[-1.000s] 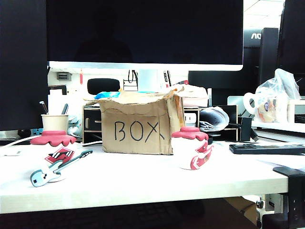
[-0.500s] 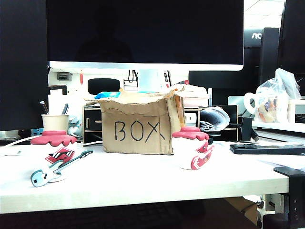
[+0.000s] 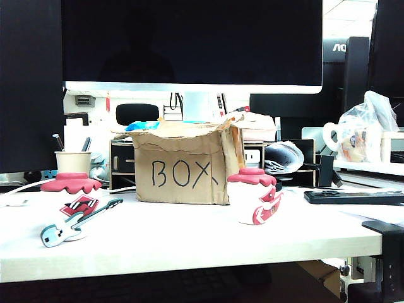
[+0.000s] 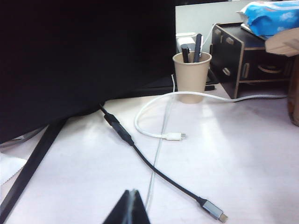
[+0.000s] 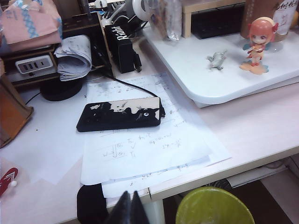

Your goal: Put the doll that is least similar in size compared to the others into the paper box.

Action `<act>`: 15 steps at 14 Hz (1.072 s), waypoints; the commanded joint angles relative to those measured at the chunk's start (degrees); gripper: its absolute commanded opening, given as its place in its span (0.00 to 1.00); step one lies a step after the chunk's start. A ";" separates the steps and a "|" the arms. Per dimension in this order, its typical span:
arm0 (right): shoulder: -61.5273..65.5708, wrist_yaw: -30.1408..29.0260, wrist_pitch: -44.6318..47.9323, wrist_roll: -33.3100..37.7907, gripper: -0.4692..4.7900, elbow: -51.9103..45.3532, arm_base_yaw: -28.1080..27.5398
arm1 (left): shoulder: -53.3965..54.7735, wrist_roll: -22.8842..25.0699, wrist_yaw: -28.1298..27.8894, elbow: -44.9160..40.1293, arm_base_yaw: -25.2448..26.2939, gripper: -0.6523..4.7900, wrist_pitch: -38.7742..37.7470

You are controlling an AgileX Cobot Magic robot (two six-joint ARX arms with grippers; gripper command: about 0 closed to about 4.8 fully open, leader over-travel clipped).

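Doll, the tiny one, I cannot place for sure, so I cannot tell which arm is nearer. Left gripper (image 4: 130, 207) and right gripper (image 5: 127, 205) wait on their own sides, both pinched closed, holding nothing.

The paper box (image 3: 181, 169) stands on the white table (image 3: 189, 243), between a red-capped doll with blue guitar (image 3: 71, 205) and another red-capped doll (image 3: 254, 196).
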 commanded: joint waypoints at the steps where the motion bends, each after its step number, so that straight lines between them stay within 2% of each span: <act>1: 0.00 -0.04 0.96 0.02 0.09 0.24 -0.02 | 0.00 0.17 -0.13 0.11 0.20 0.11 0.76; 6: 0.00 -0.04 0.96 0.02 0.09 0.15 0.00 | 0.00 0.17 -2.69 0.07 2.95 0.11 0.72; 15: -0.02 -0.04 0.74 0.02 0.09 -8.33 0.13 | 0.00 0.17 -2.47 0.07 2.89 0.11 0.72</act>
